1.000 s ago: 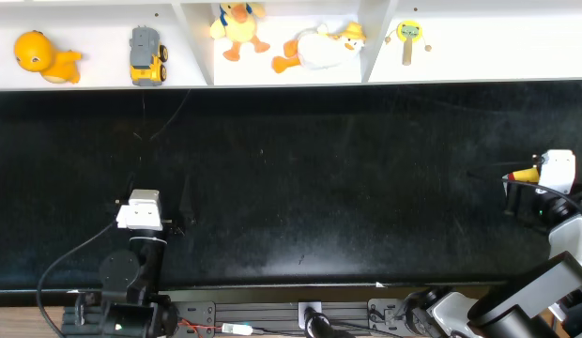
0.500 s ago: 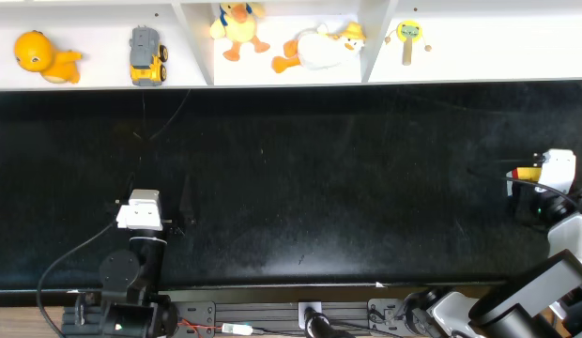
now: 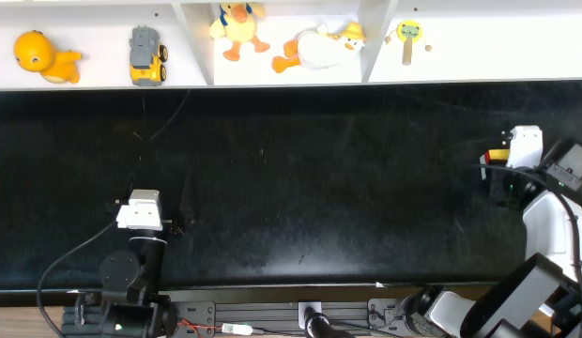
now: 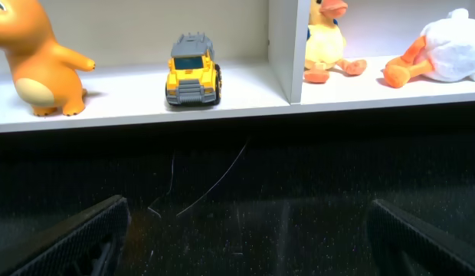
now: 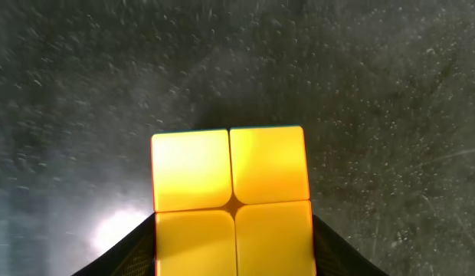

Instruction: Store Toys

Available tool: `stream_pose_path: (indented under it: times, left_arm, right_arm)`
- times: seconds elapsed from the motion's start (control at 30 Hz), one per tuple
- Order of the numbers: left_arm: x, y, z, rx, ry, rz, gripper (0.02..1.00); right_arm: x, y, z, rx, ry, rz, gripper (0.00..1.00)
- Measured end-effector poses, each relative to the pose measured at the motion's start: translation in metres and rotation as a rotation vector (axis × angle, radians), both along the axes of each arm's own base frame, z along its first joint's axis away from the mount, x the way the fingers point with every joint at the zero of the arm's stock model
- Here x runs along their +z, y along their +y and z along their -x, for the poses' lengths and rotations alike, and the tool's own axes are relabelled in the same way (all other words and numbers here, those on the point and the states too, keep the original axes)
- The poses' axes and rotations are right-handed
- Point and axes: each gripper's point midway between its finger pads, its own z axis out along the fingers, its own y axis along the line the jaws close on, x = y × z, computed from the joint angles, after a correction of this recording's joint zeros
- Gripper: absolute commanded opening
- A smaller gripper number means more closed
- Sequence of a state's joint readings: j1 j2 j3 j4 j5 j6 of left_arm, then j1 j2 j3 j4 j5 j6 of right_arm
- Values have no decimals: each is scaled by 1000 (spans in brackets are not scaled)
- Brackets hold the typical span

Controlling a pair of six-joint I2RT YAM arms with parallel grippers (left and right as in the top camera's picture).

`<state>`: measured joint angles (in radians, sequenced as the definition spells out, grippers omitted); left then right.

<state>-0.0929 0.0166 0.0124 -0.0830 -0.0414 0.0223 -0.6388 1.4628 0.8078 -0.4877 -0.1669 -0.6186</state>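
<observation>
Black tabletop (image 3: 300, 188) spreads below a white compartmented shelf (image 3: 272, 85) on its far edge, already housing an orange plastic figure (image 3: 45, 54), a yellow-and-grey toy truck (image 3: 147, 54), a yellow plush duck (image 3: 237, 26) and a white plush duck (image 3: 319, 47). Near the tabletop's right edge the right pincer (image 5: 234, 253) grips a yellow plastic two-by-two puzzle cube (image 5: 230, 176), presumably bound for the shelf. The left pincer (image 4: 247, 207) gapes wide, empty, by the near-left corner.

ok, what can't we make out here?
- cube: right wrist view, lower part cut off by the frame edge; other faces turned away.
- small toy in the rightmost shelf bay: top view, too small to identify.
- white plush: left wrist view, cut off by the frame edge.
- orange toy: same view, head cut off.
</observation>
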Motion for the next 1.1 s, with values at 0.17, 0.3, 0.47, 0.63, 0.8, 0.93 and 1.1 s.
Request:
stream_pose_path:
  times: [0.17, 0.3, 0.47, 0.63, 0.8, 0.93, 1.1]
  left_arm:
    - [0, 0, 0, 0, 0, 0, 998]
    - [0, 0, 0, 0, 0, 0, 998]
    - [0, 0, 0, 0, 0, 0, 998]
    - [0, 0, 0, 0, 0, 0, 998]
    - [0, 0, 0, 0, 0, 0, 998]
    - [0, 0, 0, 0, 0, 0, 998]
    - [0, 0, 0, 0, 0, 0, 998]
  right_arm:
    - [36, -9, -17, -42, -34, 4, 483]
    - [68, -20, -31, -68, -96, 33, 492]
    - [93, -29, -42, -84, -142, 58, 487]
    - [112, -36, -61, -89, -161, 77, 485]
    - [115, -33, -90, -81, -159, 65, 483]
    - [113, -28, -111, -58, -151, 54, 483]
    - [116, -21, -138, -22, -162, 52, 489]
